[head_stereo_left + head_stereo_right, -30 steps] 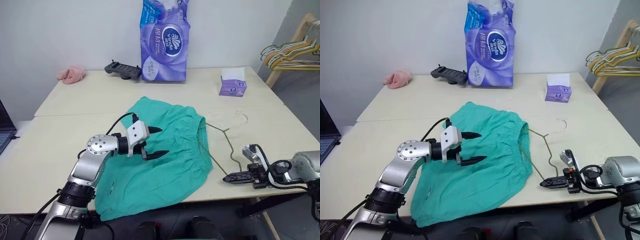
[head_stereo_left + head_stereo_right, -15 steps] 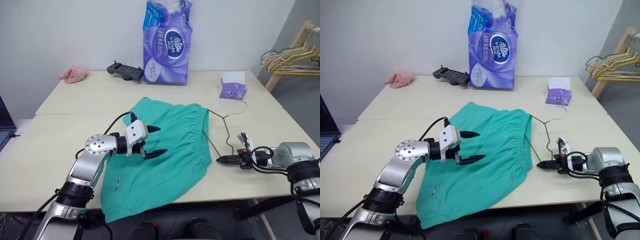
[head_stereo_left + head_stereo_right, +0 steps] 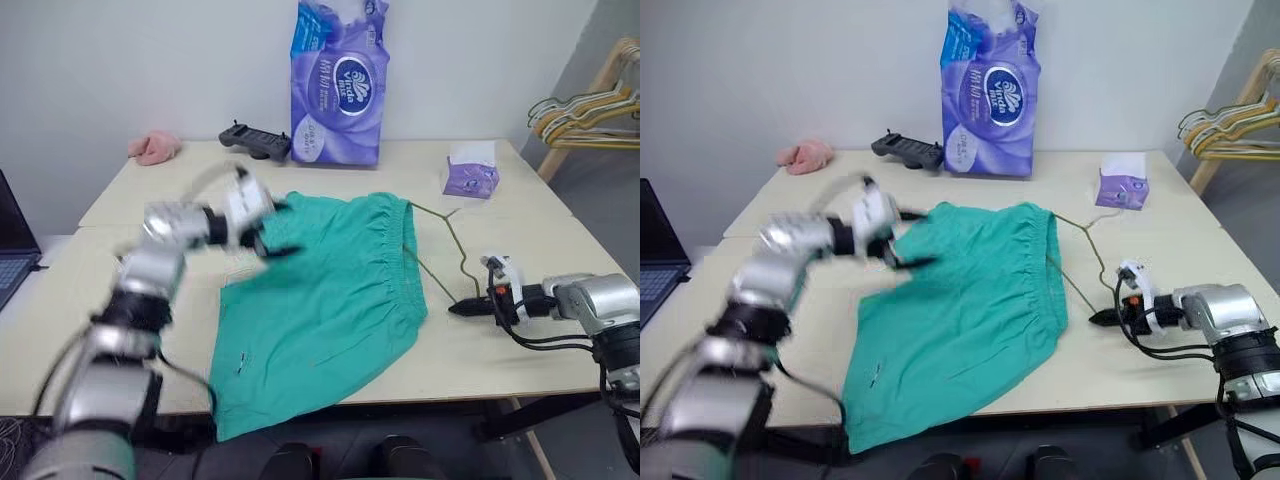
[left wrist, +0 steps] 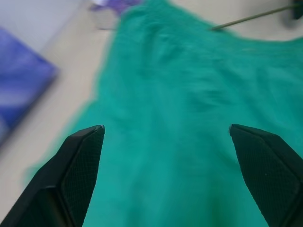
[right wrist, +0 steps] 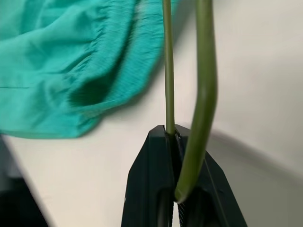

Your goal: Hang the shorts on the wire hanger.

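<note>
The teal shorts [image 3: 330, 300] lie spread on the table, waistband toward the right and one leg hanging over the near edge. My left gripper [image 3: 279, 230] hovers open above the shorts' far left corner, and in the left wrist view its fingers [image 4: 80, 161] stand wide apart over the fabric [image 4: 180, 109]. The wire hanger [image 3: 458, 252] lies right of the waistband, with part of its wire passing under the cloth. My right gripper [image 3: 460, 309] is shut on the hanger's near end. The right wrist view shows the wire [image 5: 168, 71] pinched at the closed tips [image 5: 171, 137].
A purple tissue pack [image 3: 335, 80], a black controller [image 3: 254, 141] and a pink cloth [image 3: 155, 147] stand along the far edge. A small tissue box [image 3: 470, 172] sits at the far right. Bunched hangers [image 3: 590, 108] hang beyond the table. A laptop [image 3: 14, 245] is at the left.
My left arm rose and swung toward the shorts' far left corner, still open. My right gripper rolled and pushed forward with the hanger, whose far end swung away.
</note>
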